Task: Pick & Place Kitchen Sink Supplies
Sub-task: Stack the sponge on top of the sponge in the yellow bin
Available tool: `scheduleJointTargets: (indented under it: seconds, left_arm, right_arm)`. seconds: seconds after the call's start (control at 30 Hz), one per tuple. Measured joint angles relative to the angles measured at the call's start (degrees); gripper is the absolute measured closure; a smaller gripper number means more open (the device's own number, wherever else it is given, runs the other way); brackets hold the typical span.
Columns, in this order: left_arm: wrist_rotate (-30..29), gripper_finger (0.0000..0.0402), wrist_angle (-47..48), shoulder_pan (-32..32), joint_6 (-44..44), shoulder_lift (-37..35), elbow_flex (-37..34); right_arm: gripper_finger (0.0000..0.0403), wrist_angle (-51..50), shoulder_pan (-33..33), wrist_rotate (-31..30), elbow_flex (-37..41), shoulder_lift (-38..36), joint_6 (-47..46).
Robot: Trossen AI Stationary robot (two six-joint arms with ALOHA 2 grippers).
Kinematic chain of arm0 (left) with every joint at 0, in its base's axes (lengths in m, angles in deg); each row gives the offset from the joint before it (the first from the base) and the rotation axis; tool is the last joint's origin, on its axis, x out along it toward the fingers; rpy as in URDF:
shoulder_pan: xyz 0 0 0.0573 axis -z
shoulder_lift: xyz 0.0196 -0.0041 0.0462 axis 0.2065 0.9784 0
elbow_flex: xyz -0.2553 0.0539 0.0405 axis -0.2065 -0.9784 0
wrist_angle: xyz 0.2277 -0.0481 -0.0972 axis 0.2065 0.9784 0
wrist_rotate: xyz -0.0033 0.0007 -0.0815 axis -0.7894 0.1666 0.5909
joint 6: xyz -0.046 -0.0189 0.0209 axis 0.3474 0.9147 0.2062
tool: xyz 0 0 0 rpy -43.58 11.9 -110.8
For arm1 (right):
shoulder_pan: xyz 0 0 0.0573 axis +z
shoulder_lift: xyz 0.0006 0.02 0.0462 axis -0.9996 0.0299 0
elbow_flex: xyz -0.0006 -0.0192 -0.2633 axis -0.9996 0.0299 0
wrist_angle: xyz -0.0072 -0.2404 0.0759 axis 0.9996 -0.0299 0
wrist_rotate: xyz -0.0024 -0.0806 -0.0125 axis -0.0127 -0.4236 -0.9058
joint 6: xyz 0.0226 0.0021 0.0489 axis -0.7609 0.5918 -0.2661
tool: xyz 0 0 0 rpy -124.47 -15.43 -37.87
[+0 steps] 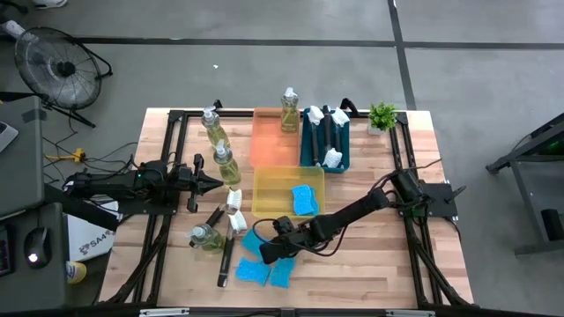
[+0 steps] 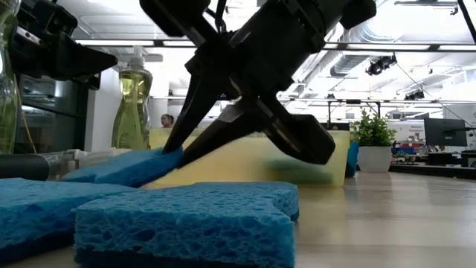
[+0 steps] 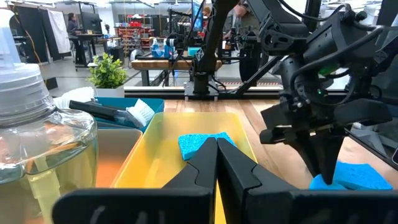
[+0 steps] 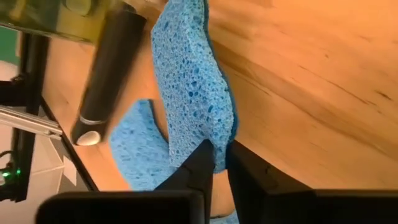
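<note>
One blue sponge (image 4: 196, 87) stands on edge, its long axis stretching away from the right gripper (image 4: 216, 163) pinching its end.

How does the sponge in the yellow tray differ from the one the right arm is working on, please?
The sponge in the yellow tray lies flat inside the tray, untouched. The pinched sponge sits on the wooden table, its edge squeezed in the right end effector. Both are bright blue and porous.

Potted plant (image 1: 382, 115), orange tray (image 1: 267, 141), teal tray (image 1: 308, 151), yellow tray (image 1: 273, 188), fan (image 1: 55, 68)
</note>
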Motion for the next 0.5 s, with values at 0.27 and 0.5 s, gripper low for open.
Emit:
scheduleJointTargets:
  seconds: [0.27, 0.5]
  left_arm:
    - [0.0, 0.0401, 0.01, -0.01, 0.0, -0.01, 0.0]
    - [0.0, 0.0401, -0.01, 0.01, 0.0, -0.01, 0.0]
  right_arm:
    - [0.0383, 0.52, 0.12, -2.36, -0.09, -3.43, 2.56]
    - [0.0385, -3.07, 2.38, -12.55, 1.35, -8.23, 0.88]
